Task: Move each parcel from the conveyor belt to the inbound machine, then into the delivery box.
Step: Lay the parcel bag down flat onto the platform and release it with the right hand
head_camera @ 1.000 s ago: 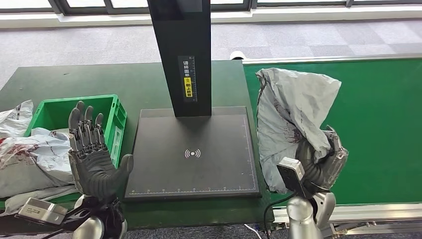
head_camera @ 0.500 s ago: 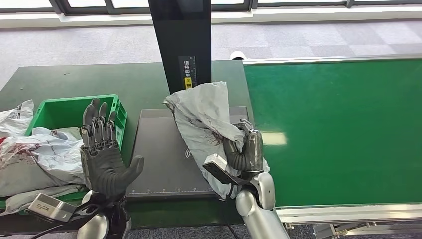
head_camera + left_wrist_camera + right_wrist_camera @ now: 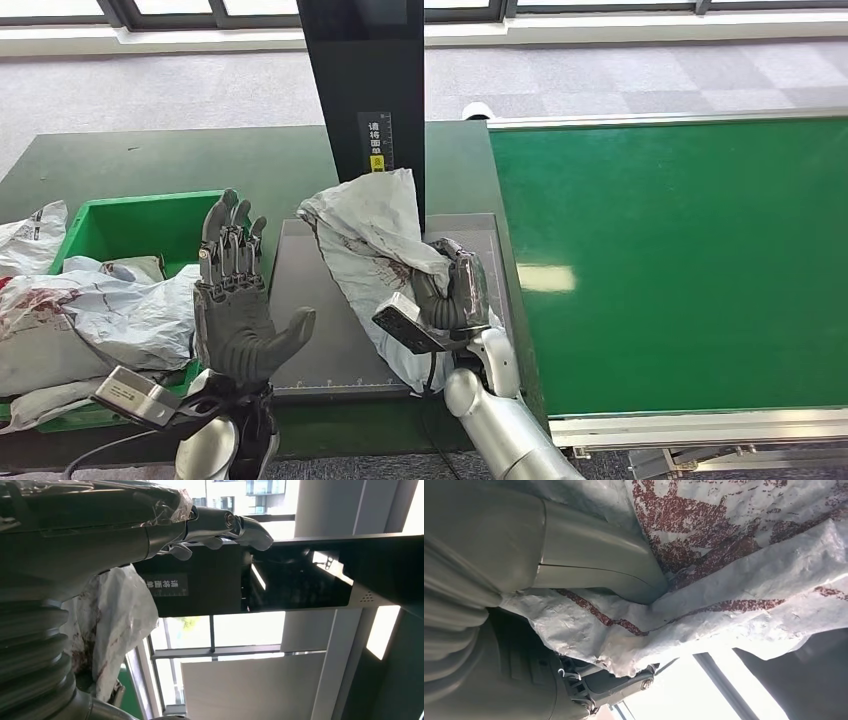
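Right robot hand (image 3: 450,292) around crinkled parcel (image 3: 365,225)

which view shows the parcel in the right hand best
The head view: the whole grey parcel shows, held by the right hand above the inbound machine. The right wrist view gives only crumpled surface; the left wrist view shows part of it.

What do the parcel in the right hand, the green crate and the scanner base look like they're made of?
Parcel: thin grey plastic film, likely a poly mailer; it crumples and droops, with red-brown print. The right hand grips it.
Green crate: rigid moulded plastic, judging by its ribbed, slotted wall.
Scanner base: flat, matte dark panel with printed white ruler marks; whether plastic or coated metal cannot be told.
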